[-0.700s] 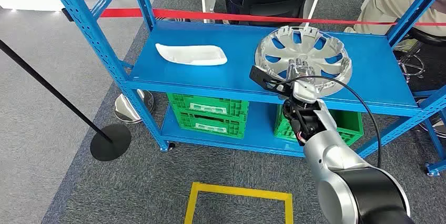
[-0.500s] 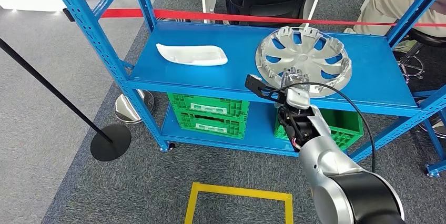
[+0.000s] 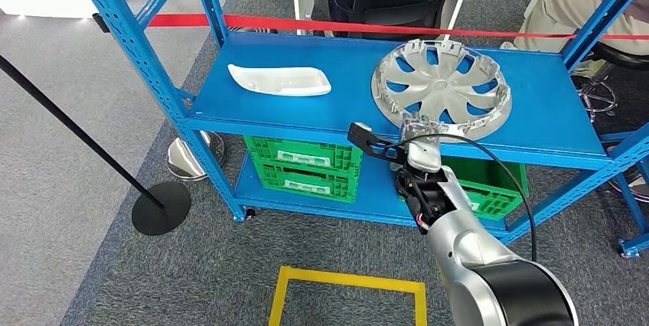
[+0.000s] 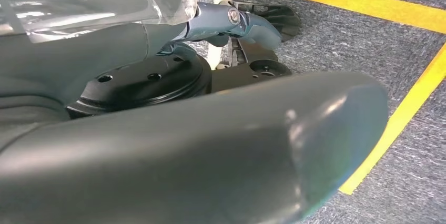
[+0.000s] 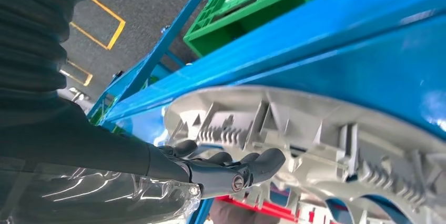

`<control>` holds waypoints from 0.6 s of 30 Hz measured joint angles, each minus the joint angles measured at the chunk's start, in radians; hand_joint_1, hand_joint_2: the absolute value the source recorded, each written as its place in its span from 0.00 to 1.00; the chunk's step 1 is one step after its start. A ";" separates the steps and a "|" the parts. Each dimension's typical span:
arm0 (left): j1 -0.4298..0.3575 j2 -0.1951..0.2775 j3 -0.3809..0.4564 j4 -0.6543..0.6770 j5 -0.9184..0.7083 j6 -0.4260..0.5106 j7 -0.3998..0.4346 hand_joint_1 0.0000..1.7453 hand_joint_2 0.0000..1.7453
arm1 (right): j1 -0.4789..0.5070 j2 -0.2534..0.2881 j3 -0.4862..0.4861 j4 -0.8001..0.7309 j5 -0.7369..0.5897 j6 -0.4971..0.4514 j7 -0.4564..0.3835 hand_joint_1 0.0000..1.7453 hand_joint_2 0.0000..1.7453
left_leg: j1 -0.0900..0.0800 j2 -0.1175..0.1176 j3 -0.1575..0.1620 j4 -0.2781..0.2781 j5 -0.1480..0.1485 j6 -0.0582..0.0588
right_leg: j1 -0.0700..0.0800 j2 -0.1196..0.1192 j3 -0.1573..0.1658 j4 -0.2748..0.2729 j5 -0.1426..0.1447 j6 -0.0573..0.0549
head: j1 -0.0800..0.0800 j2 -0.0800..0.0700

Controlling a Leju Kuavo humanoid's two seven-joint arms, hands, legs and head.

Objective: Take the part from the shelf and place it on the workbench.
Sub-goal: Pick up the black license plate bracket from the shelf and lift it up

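Hubcap (image 3: 441,89) first: we are seeing the silver wheel cover lying hollow side up on the right half of the blue shelf deck (image 3: 268,112), its near rim close to the deck's front edge, and we are taking it to be the part to fetch, though a white plastic tray-like part (image 3: 279,79) is also lying on the left half. Our right hand (image 3: 419,133) is hovering at that near rim; in the right wrist view the dark fingers (image 5: 247,167) are stretching out flat beside the ribbed rim with nothing between them, so we are reading the hand as empty with fingers extended, and whether they are touching the plastic we cannot tell. Our left hand (image 4: 231,21) is hanging low over the floor by the yellow tape, and it is spread open. To do this reach well, we are judging that the fingers need to slide under or hook over the rim's lip and the thumb needs to close against them before any lift, since a wide, light disc is likely to tip or skid on smooth painted steel if it is pinched at one edge only. Underneath, green crates (image 3: 302,165) are sitting on the lower deck. Around the rack, grey carpet is running everywhere, a yellow floor square (image 3: 346,295) is marked near us, a red barrier tape (image 3: 306,24) is crossing behind the shelf, a black stanchion base (image 3: 161,206) is standing to the left, and a seated person's trouser leg (image 3: 566,1) is showing at the far right.
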 joint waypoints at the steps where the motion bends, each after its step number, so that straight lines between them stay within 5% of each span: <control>1: 0.000 0.000 0.000 0.000 0.001 0.000 -0.001 0.00 0.00 | 0.005 0.001 0.000 0.000 -0.003 -0.002 -0.002 0.00 1.00 | 0.000 0.000 0.000 0.000 0.000 0.000 | 0.000 0.000 0.000 0.000 0.000 0.000 | 0.000 0.000; 18: 0.003 0.005 0.000 0.000 -0.017 -0.012 -0.010 0.00 0.00 | 0.048 -0.028 -0.033 0.000 -0.003 -0.053 -0.010 0.00 1.00 | 0.000 0.000 0.001 0.000 0.000 0.000 | 0.000 0.000 0.001 0.000 0.000 0.000 | 0.000 0.000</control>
